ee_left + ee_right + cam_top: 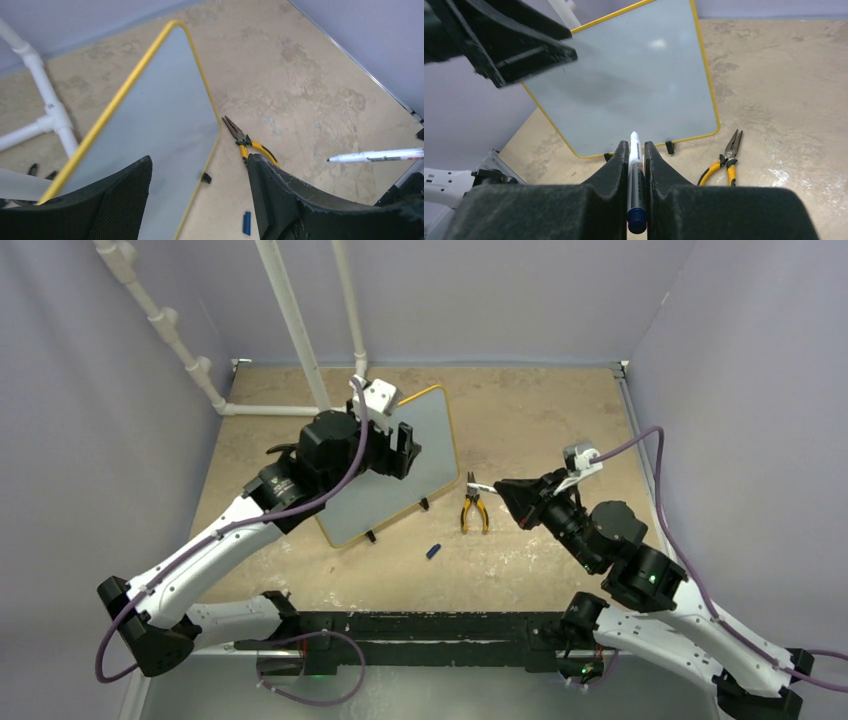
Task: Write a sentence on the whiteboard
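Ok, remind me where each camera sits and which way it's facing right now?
Top external: above and behind the bases, looking down at the table; both arms show, left gripper over the whiteboard, right gripper by the pliers.
Left wrist: looks down between its open fingers at whiteboard, pliers, blue cap.
Right wrist: looks along fingers shut on the marker toward the whiteboard.
Shared: both wrist views show whiteboard and pliers.

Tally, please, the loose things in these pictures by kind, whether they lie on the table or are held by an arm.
Whiteboard: 1
Pliers: 1
Marker, held in the right pincer: 1
Small blue cap, probably the marker's: 1
Total: 4
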`<control>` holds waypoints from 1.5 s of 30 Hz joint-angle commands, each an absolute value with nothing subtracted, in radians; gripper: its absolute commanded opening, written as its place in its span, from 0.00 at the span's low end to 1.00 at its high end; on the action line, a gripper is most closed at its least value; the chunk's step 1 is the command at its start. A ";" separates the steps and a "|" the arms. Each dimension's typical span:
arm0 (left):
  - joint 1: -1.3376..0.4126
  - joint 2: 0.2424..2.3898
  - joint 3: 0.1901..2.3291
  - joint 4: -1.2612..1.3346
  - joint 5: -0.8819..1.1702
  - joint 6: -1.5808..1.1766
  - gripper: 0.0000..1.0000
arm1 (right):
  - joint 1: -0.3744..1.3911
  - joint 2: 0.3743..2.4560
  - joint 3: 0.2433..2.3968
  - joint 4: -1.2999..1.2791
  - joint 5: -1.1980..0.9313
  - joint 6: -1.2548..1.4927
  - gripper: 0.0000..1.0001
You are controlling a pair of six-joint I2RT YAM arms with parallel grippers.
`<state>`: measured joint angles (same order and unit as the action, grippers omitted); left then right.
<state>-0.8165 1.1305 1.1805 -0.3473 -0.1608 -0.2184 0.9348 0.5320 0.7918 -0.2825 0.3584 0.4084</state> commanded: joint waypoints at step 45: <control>-0.392 0.651 0.822 -0.310 -0.396 -0.293 0.47 | 1.343 1.478 1.043 0.828 0.599 0.127 0.00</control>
